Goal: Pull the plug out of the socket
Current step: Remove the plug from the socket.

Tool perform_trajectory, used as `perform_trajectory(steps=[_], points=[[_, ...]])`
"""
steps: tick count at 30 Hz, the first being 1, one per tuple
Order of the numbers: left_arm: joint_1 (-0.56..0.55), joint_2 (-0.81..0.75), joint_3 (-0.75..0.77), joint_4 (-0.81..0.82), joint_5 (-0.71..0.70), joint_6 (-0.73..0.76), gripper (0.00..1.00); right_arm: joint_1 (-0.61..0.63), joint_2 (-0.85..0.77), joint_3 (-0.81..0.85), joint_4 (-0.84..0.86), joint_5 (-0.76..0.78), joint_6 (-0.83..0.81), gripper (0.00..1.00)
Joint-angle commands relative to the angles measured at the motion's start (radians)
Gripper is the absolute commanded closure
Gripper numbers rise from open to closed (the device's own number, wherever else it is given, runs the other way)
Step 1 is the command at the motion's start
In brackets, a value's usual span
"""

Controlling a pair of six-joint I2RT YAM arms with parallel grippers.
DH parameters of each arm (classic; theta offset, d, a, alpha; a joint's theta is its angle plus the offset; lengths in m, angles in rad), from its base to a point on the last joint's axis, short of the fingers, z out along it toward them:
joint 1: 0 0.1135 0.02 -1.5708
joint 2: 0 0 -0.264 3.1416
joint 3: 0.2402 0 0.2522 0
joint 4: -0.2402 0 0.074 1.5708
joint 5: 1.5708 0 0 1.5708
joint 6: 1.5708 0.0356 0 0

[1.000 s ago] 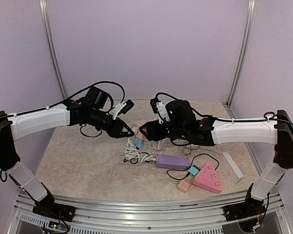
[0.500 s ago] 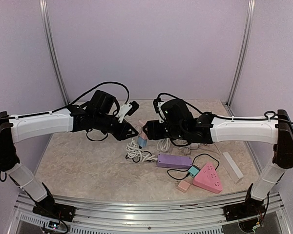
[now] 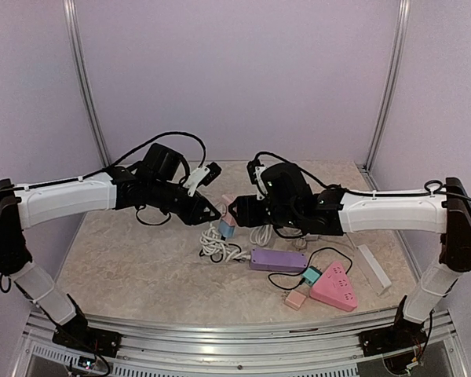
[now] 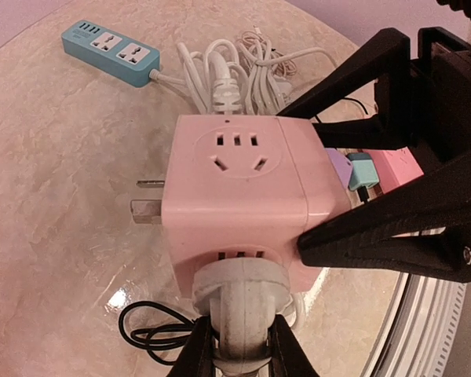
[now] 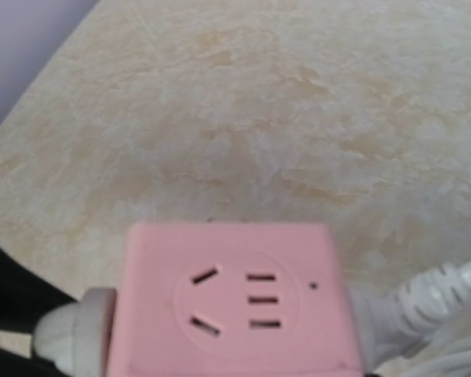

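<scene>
Pink cube socket (image 4: 235, 196), white round plug (image 4: 239, 294) inserted.

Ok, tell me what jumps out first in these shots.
Both arms meet above the middle of the table, sharing a pink cube socket: the right gripper clamps its sides while the left gripper pinches the white plug seated in one face. Below them lies a tangle of white cable beside a purple power strip.

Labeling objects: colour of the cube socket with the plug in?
Pink; cube socket shows best in left wrist view.
</scene>
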Motion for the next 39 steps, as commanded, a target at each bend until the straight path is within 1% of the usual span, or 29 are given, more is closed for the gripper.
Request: perform_trajectory(steps=[1, 4, 9, 11, 14, 19, 22, 25, 27, 31, 39], points=[[0.067, 0.007, 0.055, -0.041, 0.139, 0.001, 1.0, -0.019, -0.08, -0.056, 0.18, -0.043, -0.047, 1.0], [0.114, 0.018, 0.067, -0.049, 0.195, -0.012, 1.0, -0.019, -0.082, -0.062, 0.203, -0.085, -0.063, 1.0], [0.141, 0.037, 0.085, -0.063, 0.251, -0.035, 1.0, -0.02, -0.068, -0.066, 0.238, -0.149, -0.078, 1.0], [0.144, 0.048, 0.089, -0.071, 0.222, -0.04, 1.0, -0.019, -0.067, -0.068, 0.25, -0.158, -0.079, 1.0], [0.131, 0.044, 0.073, -0.052, 0.158, -0.042, 1.0, -0.019, -0.065, -0.066, 0.239, -0.129, -0.068, 1.0], [0.079, 0.0, 0.017, 0.013, 0.052, -0.036, 1.0, -0.019, -0.045, -0.022, 0.143, -0.03, -0.032, 1.0], [0.048, -0.016, 0.0, 0.026, -0.035, -0.036, 1.0, -0.02, -0.041, -0.011, 0.098, 0.031, 0.009, 1.0], [0.006, -0.021, -0.01, 0.029, -0.126, -0.018, 1.0, -0.02, -0.022, 0.022, 0.012, 0.087, 0.039, 1.0], [-0.019, -0.026, -0.019, 0.033, -0.163, -0.009, 1.0, -0.019, -0.007, 0.047, -0.023, 0.109, 0.045, 1.0], [-0.043, -0.026, -0.022, 0.035, -0.176, -0.008, 1.0, -0.019, 0.015, 0.073, -0.055, 0.116, 0.051, 1.0], [-0.027, -0.019, -0.016, 0.036, -0.125, -0.014, 1.0, -0.022, -0.002, 0.033, 0.017, 0.083, 0.041, 1.0]])
